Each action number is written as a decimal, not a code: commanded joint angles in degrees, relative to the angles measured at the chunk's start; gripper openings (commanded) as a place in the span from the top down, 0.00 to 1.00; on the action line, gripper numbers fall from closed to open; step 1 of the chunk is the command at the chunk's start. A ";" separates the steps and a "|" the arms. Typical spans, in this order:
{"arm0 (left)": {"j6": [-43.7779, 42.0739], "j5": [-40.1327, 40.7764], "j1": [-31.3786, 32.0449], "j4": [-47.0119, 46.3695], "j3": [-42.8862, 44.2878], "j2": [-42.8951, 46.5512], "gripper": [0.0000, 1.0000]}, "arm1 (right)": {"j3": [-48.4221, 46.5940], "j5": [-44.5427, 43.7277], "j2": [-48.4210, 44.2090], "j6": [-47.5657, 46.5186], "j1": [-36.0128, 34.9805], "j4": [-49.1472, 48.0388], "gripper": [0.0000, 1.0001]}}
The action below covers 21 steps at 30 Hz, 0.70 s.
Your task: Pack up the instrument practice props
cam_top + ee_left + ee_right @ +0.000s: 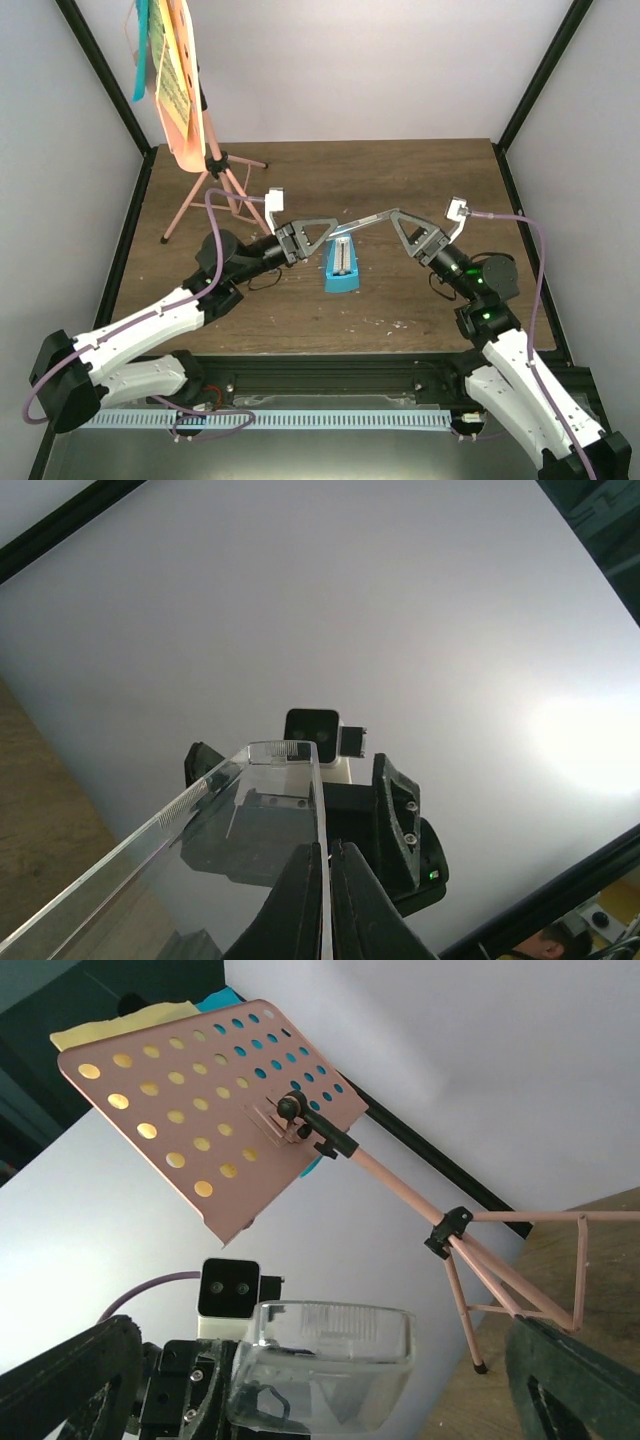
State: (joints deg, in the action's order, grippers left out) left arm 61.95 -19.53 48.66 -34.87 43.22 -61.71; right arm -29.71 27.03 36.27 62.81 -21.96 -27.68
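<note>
The small blue wedge metronome stands on the table between the two arms, without its cover. Above it hangs the clear cover, held level. My left gripper is shut on one side wall of the clear cover, fingertips pinching the thin edge. My right gripper is open wide at the cover's other end; its fingers flank the cover with gaps on both sides. The salmon-pink music stand stands at the back left, with yellow and blue sheets on its desk.
The stand's tripod legs spread over the back left of the wooden table. Grey walls and black frame posts close in the sides and back. A cable tray runs along the near edge.
</note>
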 commanded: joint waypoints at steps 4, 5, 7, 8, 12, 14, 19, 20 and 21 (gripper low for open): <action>-0.47 -0.18 0.67 -1.64 2.54 -1.31 1.00 | 1.86 -0.92 0.42 4.76 -1.01 -7.06 0.10; -0.63 -0.19 0.69 -1.58 2.69 -1.36 1.00 | 1.69 -0.99 0.57 4.58 -1.12 -7.03 0.13; -0.78 -0.01 0.73 -1.52 2.65 -1.31 1.00 | 1.30 -0.88 1.17 4.39 -1.43 -7.07 0.17; -0.86 0.05 0.74 -1.45 2.66 -1.30 1.00 | 1.25 -0.93 1.47 4.44 -1.69 -7.46 0.19; -0.70 0.02 0.73 -1.27 2.66 -1.34 1.00 | 1.34 -1.39 2.55 4.26 -2.71 -9.04 0.28; -0.71 -0.05 0.76 -1.29 2.66 -1.32 1.00 | 1.24 -1.86 2.94 4.11 -2.91 -8.94 0.29; -0.85 -0.33 0.78 -0.90 2.57 -1.23 1.00 | 1.20 -2.75 3.36 4.31 -3.01 -9.22 0.33; -0.93 -0.33 0.75 -0.85 2.53 -1.22 1.00 | 1.16 -2.84 3.44 4.38 -3.05 -9.24 0.35; -1.00 -0.29 0.75 -0.83 2.55 -1.26 1.00 | 1.07 -2.79 3.53 4.42 -3.01 -9.26 0.36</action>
State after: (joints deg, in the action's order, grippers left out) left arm 61.67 -19.59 49.17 -34.63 44.05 -63.00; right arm -27.55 25.50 39.81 67.18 -24.40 -34.83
